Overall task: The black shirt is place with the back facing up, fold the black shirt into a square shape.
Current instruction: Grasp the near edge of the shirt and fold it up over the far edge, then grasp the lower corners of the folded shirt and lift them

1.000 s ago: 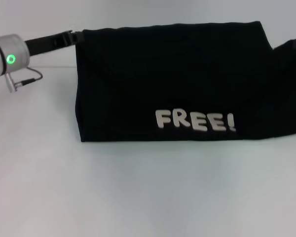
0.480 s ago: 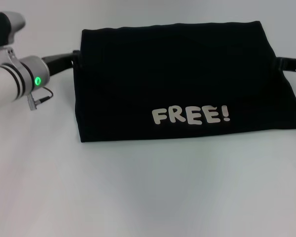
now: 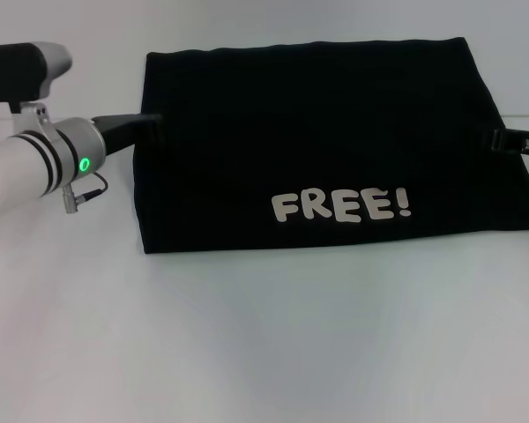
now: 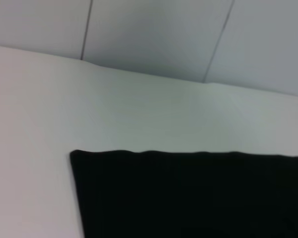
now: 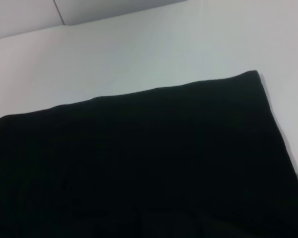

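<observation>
Black fabric of the shirt [image 3: 317,141] lay flat on the white tabletop [image 3: 264,344], folded to a wide rectangle w/ the off-white "FREE!" lettering [image 3: 342,206] facing up near its front edge.

Left end effector [image 3: 145,123] sat at the shirt's left edge, about mid-height, fingertips at the cloth; can't tell if it was wide, narrow or pinching fabric. Right end effector [image 3: 511,139] was at the right edge, only partly in frame; can't tell its state either.

Risks, as I judged them: shape was wider than tall, so prob one more side-to-side fold was needed for a square. If a tip had only the top layer, lifting would peel it off and open the fold. If the arms pulled apart or rose unevenly, the edges would skew and the near-left corner [image 3: 146,249] would drag. A loose pinch on soft fabric could slip mid-lift & leave a wrinkled heap.

Head view showed both arms, the lettering and the whole outline. Left wrist view showed neither; just a clean corner of the shirt [image 4: 188,193] w/ a straight edge against the tabletop and the wall behind. Right wrist view gave the far right corner [image 5: 256,74], sharp and flat, w/ faint creases nearer the camera that the head view didn't pick up. Neither wrist view showed its own fingers.
</observation>
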Controlling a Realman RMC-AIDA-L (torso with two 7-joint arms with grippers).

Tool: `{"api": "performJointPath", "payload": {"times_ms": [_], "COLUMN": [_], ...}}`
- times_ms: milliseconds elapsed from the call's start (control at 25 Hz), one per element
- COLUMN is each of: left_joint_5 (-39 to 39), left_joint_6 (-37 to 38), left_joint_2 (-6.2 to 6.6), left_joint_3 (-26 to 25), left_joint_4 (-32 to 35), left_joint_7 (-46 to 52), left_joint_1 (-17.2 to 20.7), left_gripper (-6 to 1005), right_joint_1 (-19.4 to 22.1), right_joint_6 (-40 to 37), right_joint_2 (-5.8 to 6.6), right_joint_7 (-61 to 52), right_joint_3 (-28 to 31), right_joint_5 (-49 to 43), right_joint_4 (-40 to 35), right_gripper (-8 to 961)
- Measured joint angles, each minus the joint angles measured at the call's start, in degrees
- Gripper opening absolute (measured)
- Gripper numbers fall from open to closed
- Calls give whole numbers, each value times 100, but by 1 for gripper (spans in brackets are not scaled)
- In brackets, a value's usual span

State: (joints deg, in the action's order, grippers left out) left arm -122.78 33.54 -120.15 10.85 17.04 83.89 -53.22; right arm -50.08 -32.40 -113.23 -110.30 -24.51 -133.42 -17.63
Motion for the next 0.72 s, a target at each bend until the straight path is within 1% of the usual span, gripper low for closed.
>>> {"api": "performJointPath", "payload": {"times_ms": [120, 160, 240, 360, 480, 560, 600, 640, 680, 720], "left_joint_5": [-2, 10, 17, -7, -25, -4, 10, 15, 16, 22], "left_joint_6": [22, 47, 125, 486, 1240, 1918, 2271, 2639, 2885, 3207], "left_joint_2": [-47, -60, -74, -77, -77, -75, -71, -62, -54, -51], "left_joint_3": [269, 397, 606, 796, 1011, 1171, 1213, 1232, 1235, 1225], "left_joint_4": [7, 19, 50, 271, 722, 1152, 1358, 1542, 1680, 1852], "left_joint_7": [-22, -16, -1, 142, 497, 804, 940, 1067, 1145, 1207], "left_joint_1": [33, 49, 83, 172, 369, 579, 680, 773, 845, 922], "left_gripper": [79, 81, 154, 264, 344, 388, 410, 431, 453, 475], "right_joint_1": [59, 91, 176, 321, 487, 613, 690, 869, 869, 955], "right_joint_6": [-20, -48, -169, -424, -753, -968, -1094, -1335, -1335, -1467], "right_joint_2": [-55, -93, -165, -250, -318, -329, -330, -314, -314, -304], "right_joint_7": [4, 22, 55, 64, 42, 26, 37, 86, 86, 130], "right_joint_3": [-14, -17, -18, -3, 27, 25, 20, 0, 0, -10], "right_joint_5": [0, -1, -1, 1, 49, 156, 237, 463, 463, 593], "right_joint_4": [-59, -117, -286, -602, -968, -1142, -1202, -1336, -1336, -1395], "right_gripper": [39, 59, 99, 158, 218, 258, 307, 357, 406, 456]}}
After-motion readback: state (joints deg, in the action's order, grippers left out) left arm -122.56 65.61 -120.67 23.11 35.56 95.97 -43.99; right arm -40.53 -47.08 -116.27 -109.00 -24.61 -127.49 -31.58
